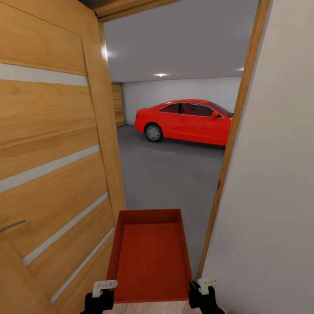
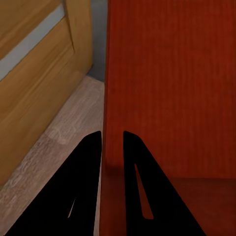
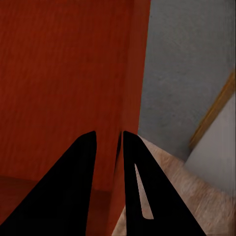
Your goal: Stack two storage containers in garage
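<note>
I carry one orange-red storage container [image 1: 150, 257] level in front of me, its long side pointing through a doorway into the garage. My left gripper [image 1: 109, 293] is shut on the near end of its left wall, and my right gripper [image 1: 195, 288] is shut on the near end of its right wall. In the left wrist view the left gripper [image 2: 112, 133] pinches the thin wall of the container [image 2: 172, 88]. In the right wrist view the right gripper [image 3: 109, 133] does the same on the container [image 3: 64, 73]. The grey garage floor [image 1: 170, 174] lies ahead.
An open wooden door [image 1: 48, 152] stands close on my left. On my right are the door frame [image 1: 231, 144] and a white wall [image 1: 270, 174]. A red car [image 1: 187, 122] is parked at the back of the garage. Light wood planks [image 2: 64, 142] lie under the container's near end.
</note>
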`<state>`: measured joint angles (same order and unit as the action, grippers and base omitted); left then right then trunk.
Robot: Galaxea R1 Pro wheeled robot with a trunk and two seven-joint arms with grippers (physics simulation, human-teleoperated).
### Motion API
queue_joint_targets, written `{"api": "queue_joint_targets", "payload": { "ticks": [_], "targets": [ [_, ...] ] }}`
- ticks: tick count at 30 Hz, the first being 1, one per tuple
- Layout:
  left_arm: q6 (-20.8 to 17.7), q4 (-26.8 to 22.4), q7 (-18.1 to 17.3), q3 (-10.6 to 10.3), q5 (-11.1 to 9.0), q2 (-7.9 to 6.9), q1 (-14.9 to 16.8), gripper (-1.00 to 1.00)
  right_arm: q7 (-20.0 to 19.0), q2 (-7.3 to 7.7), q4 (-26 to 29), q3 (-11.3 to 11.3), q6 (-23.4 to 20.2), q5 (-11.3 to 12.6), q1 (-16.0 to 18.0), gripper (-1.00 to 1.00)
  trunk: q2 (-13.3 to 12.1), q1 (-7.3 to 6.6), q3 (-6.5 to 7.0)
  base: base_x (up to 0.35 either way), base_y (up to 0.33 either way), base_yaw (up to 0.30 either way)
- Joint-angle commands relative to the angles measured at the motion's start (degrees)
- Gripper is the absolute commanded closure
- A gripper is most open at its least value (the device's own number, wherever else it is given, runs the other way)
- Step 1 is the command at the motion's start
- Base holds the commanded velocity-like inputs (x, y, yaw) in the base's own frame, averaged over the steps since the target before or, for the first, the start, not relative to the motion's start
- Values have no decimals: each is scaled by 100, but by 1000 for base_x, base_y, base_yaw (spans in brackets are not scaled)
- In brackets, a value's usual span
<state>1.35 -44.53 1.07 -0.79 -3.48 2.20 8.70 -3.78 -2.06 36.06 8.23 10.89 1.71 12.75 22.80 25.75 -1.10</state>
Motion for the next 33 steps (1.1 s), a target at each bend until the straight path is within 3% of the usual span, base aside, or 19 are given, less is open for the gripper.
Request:
{"api": "queue_joint_targets", "payload": {
  "ticks": [1, 9, 19, 33],
  "targets": [
    [15, -5, 10, -158, -30, 176, 0, 100, -50, -40, -2, -59, 18, 49, 8, 100, 12, 3, -11, 0, 0, -274],
    [15, -3, 13, -158, -30, 176, 0, 100, -45, -40, -2, -59, 18, 49, 8, 100, 12, 3, -11, 0, 0, -254],
    [15, -7, 15, -158, -30, 176, 0, 100, -48, -40, -1, -59, 18, 48, 8, 100, 12, 3, -11, 0, 16, -26],
    [6, -5, 12, -158, -30, 176, 0, 100, -44, -40, -2, -59, 18, 48, 8, 100, 12, 3, -11, 63, 241, 0]
  ]
}}
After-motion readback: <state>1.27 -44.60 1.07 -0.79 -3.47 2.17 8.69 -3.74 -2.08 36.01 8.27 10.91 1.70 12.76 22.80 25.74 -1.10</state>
